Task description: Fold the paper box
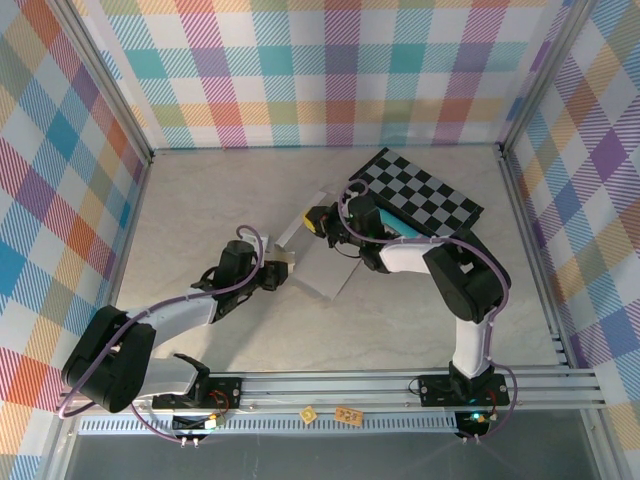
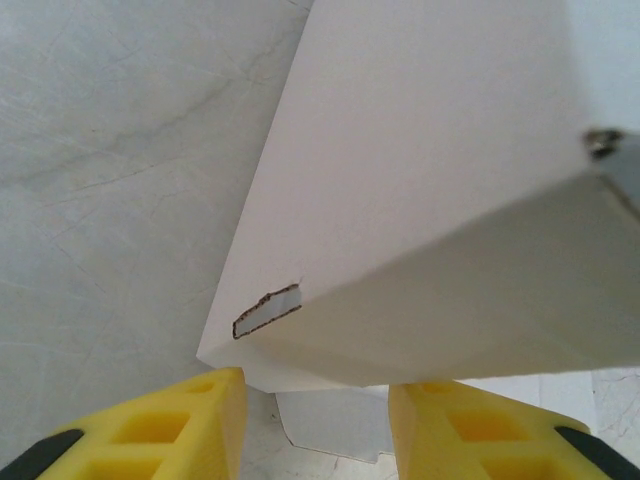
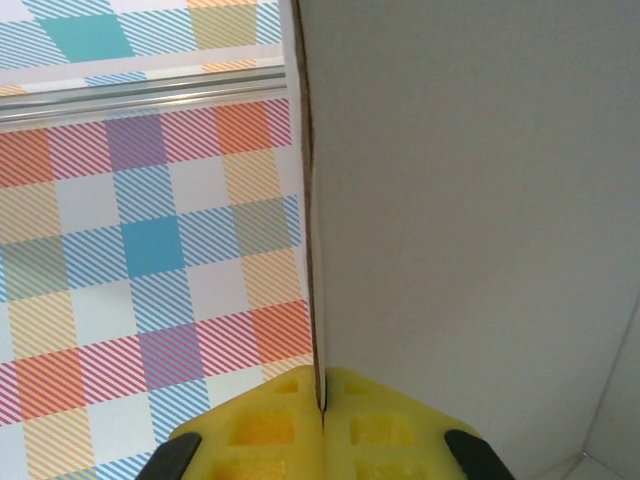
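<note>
- The left gripper lay low over the table at the box's near-left side, its yellow fingers apart and closed on nothing. A corner of the box stood just beyond them, probably so they could press or catch that edge next.
- The box sat mid-table between the two arms, partly folded: one panel lay flat and another rose from it. A small cut slot showed near the raised corner, likely meant to take a tab.
- The right gripper had its fingers together, pinching the thin edge of an upright panel, apparently to hold that wall up along its crease.
- The checkered board lay behind the right arm, taking no part in the fold.
</note>
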Robot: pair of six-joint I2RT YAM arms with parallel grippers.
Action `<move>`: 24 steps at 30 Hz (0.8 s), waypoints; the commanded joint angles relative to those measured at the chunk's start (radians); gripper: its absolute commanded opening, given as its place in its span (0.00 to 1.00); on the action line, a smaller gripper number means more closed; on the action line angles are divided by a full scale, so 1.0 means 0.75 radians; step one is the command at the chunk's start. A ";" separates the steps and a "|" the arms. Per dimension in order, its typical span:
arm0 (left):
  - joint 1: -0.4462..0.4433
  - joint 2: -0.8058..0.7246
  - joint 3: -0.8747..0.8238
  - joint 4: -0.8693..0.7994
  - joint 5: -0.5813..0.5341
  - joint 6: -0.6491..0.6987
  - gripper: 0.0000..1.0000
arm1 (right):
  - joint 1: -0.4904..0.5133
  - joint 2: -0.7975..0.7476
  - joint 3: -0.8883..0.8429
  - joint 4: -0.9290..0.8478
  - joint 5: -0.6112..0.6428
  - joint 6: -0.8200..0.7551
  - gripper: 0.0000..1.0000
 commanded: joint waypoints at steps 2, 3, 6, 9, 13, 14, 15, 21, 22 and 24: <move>-0.011 0.021 -0.012 0.133 -0.063 -0.002 0.43 | 0.034 0.095 0.034 0.091 -0.009 -0.029 0.00; -0.012 0.024 -0.014 0.142 -0.072 -0.003 0.43 | 0.042 0.113 0.039 0.114 -0.004 -0.030 0.00; -0.011 0.037 -0.013 0.155 -0.096 -0.001 0.43 | 0.059 0.147 0.022 0.171 0.045 -0.021 0.00; -0.011 0.046 -0.012 0.170 -0.120 -0.007 0.43 | 0.066 0.175 -0.011 0.258 0.079 -0.022 0.00; -0.011 0.067 -0.004 0.187 -0.144 -0.020 0.43 | 0.068 0.211 -0.014 0.321 0.066 -0.032 0.00; -0.011 0.072 -0.004 0.192 -0.159 -0.024 0.43 | 0.070 0.218 -0.014 0.321 0.066 -0.032 0.00; -0.011 0.077 -0.004 0.197 -0.175 -0.035 0.43 | 0.073 0.226 -0.012 0.318 0.067 -0.029 0.00; -0.015 0.104 -0.004 0.236 -0.229 -0.079 0.43 | 0.081 0.246 -0.005 0.302 0.081 -0.012 0.00; -0.014 0.107 -0.002 0.245 -0.236 -0.085 0.42 | 0.081 0.246 -0.002 0.299 0.081 -0.012 0.00; -0.017 0.120 0.007 0.247 -0.251 -0.104 0.41 | 0.082 0.248 -0.003 0.294 0.083 -0.006 0.00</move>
